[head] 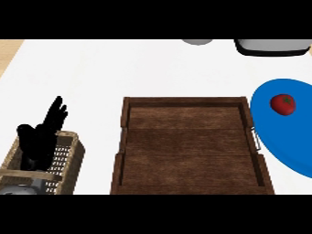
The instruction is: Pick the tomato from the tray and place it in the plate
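White counter [118, 68] fills the view, with one brown wooden tray [189, 146] at its middle and one blue plate [300, 146] just right of it. One red tomato [283, 104] lies on the plate's far part (green stem showing). One left hand [43, 135] rests at the near left, fingers straight and up, over one wicker basket [70, 160]. Two grey-white items sit at the far edge.

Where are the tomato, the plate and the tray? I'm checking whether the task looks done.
tomato [283, 103]: head view, middle of its red body, lying on the plate.
plate [300, 146]: head view, bare blue surface below the tomato.
tray [187, 98]: head view, its far wooden rim.
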Available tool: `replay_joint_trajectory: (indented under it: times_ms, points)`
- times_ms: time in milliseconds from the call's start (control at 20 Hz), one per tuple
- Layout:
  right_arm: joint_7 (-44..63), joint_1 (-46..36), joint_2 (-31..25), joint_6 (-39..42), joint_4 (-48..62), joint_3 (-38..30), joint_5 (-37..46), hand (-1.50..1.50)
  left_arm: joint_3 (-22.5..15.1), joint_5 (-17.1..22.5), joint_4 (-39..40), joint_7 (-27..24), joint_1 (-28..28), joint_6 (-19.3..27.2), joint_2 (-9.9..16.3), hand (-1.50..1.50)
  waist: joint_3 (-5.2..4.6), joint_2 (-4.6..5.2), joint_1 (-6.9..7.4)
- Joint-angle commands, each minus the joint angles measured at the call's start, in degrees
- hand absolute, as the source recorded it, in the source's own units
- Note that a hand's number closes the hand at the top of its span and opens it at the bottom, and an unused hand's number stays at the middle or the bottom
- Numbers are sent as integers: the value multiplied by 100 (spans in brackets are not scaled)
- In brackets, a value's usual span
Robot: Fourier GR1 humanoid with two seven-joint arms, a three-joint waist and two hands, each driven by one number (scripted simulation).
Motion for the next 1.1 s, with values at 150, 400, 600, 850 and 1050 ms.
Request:
replay_joint_trajectory:
  times_ms: [150, 400, 600, 850, 1050]
  points:
    - [-320, -174, -267, 220, 382, 14, 5, -150, -126, -35, 211, 1, 248, -163, -207, 0, -83, 74, 12]
    - [-154, -415, 84, -602, 572, 175, 289, -150, -153, -102, 316, 415, -213, 8, -396, 0, -83, 83, 12]
    - [-373, -232, -93, -776, 667, 192, 431, -150, -58, -114, 367, 413, -164, -113, -264, 0, -84, 80, -17]
    - [-445, -305, 65, -1083, 884, 314, 587, -150, -19, -59, 666, 51, -224, -229, -398, 0, -85, 88, -16]
    - [-792, -9, -169, -1042, 1056, 204, 556, -150, -85, -258, 346, -32, 122, -47, -438, 0, -84, 74, -17]
